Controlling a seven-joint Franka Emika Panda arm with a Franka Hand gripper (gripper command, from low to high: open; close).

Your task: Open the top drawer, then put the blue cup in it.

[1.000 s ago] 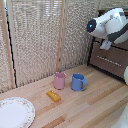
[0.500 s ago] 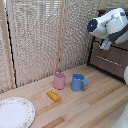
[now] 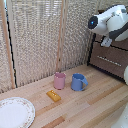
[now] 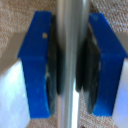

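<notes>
In the wrist view my gripper (image 4: 70, 65) is shut on the top drawer's silver bar handle (image 4: 69, 20), with a blue finger (image 4: 35, 60) pressed to each side of it. In the exterior view the arm hangs at the upper right, and the gripper (image 3: 106, 42) meets the dark brown top drawer (image 3: 120, 45) of the dresser. I cannot tell how far the drawer stands out. The blue cup (image 3: 77, 81) stands upright on the wooden table, well away from the gripper, with its side handle toward the exterior view's right.
A pink cup (image 3: 59, 80) stands just beside the blue cup on the exterior view's left. A small yellow block (image 3: 53, 95) lies in front of them. A white plate (image 3: 15, 112) sits at the near left corner. A lower drawer (image 3: 107, 62) and a reed blind (image 3: 35, 40) stand behind.
</notes>
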